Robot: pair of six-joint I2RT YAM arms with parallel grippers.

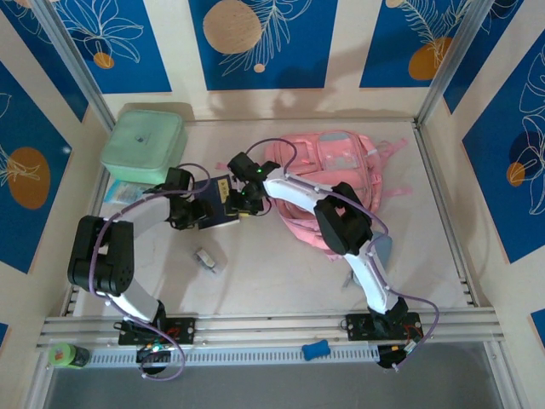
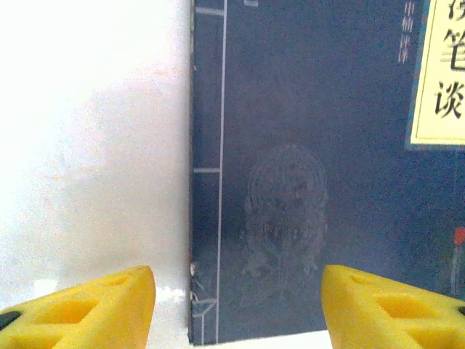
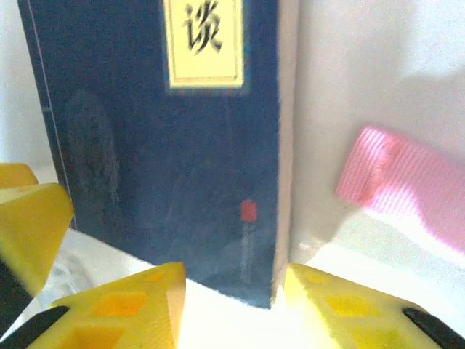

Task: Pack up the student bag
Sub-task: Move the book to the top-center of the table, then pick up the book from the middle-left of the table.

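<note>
The pink student bag [image 1: 336,170] lies flat at the back right of the table, and one of its pink straps [image 3: 407,182] shows beside the book in the right wrist view. A dark blue book [image 1: 223,218] with a yellow title label [image 3: 203,43] lies flat on the table left of the bag. My left gripper [image 1: 198,211] is at the book's left side, open, its yellow fingers [image 2: 87,309] astride a book corner [image 2: 254,240]. My right gripper [image 1: 244,200] is at the book's right side, open, with the book's corner and page edge [image 3: 283,182] between its fingertips.
A mint-green square box [image 1: 143,145] stands at the back left. A small grey object [image 1: 207,260] lies on the table in front of the book. A blue object [image 1: 315,349] and a green bottle [image 1: 68,355] rest by the near rail. Walls close in on both sides.
</note>
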